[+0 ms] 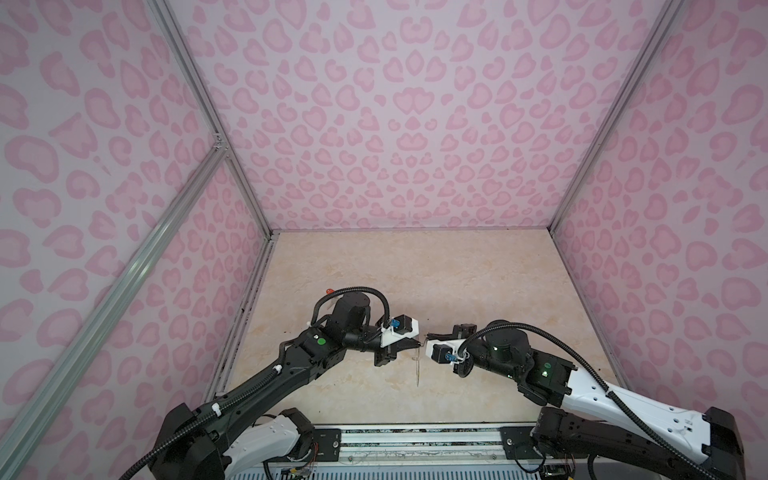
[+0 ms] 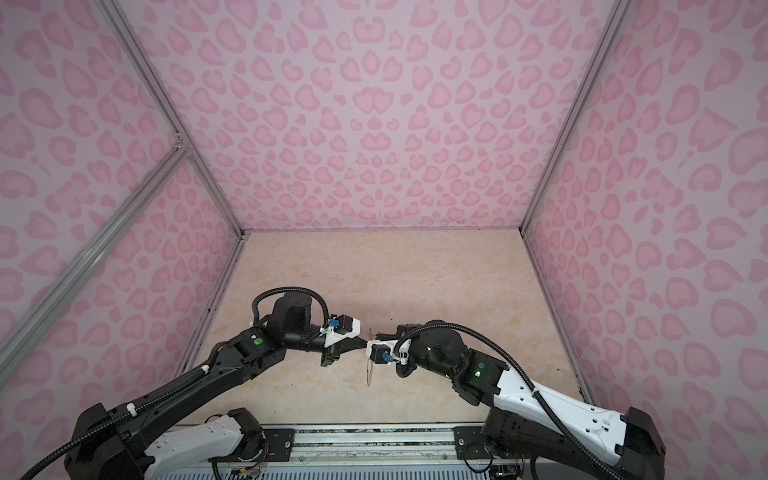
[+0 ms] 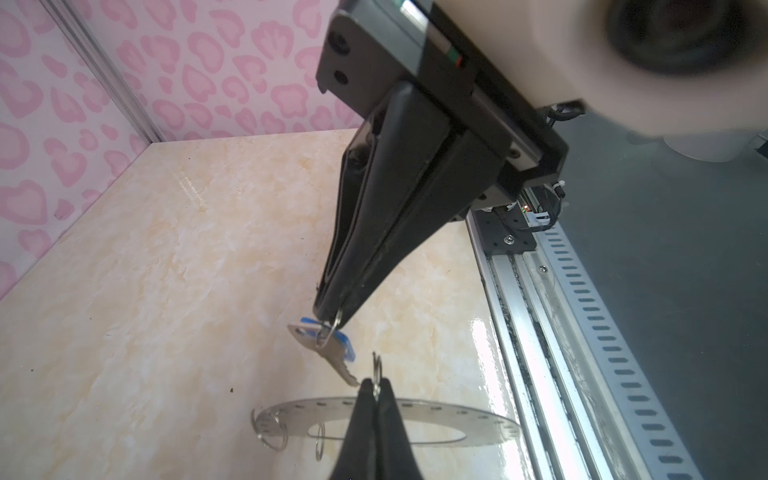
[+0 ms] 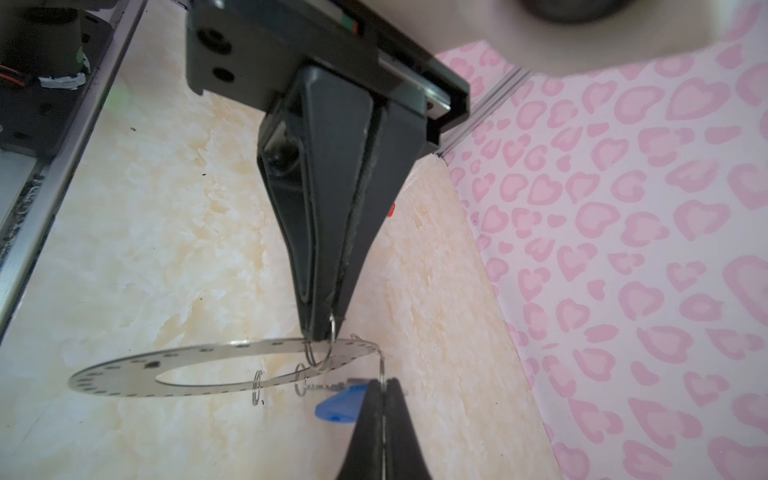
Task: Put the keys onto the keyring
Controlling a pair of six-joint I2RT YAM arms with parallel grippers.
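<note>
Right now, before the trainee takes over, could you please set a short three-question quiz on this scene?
1. True or false: the flat grey metal ring-shaped disc lies flat on the marble-patterned tabletop.
2. What hangs from the right gripper? A) the small silver key with the blue oval plastic tag; B) a key with a red-orange tag; C) nothing.
3. Fill in: the left gripper is ____ on a small wire loop at the disc's edge.
Key: 1 false, it hangs in the air; 2 A; 3 shut.
</note>
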